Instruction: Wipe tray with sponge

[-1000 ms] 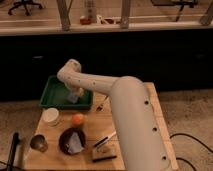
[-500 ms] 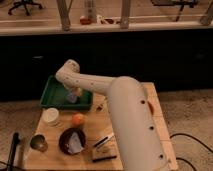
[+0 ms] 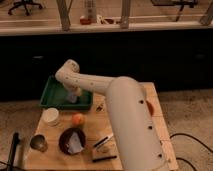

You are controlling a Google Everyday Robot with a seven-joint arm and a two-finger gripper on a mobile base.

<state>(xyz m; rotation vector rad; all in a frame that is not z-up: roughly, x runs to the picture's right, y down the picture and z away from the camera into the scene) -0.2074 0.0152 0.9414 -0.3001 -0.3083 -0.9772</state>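
Note:
A green tray (image 3: 52,95) sits at the back left of the wooden table. My white arm reaches from the lower right across the table into the tray. My gripper (image 3: 72,95) hangs inside the tray, over its right half. A pale bluish sponge (image 3: 76,92) shows at the gripper, low against the tray floor.
On the wooden table (image 3: 125,145) stand a white cup (image 3: 50,116), an orange (image 3: 77,119), a dark bowl with white paper in it (image 3: 72,141), a metal cup (image 3: 38,143), and dark utensils (image 3: 102,141). A dark counter front rises behind the table.
The gripper has shifted slightly inside the tray, with the arm's elbow moving a little; the other objects have not moved.

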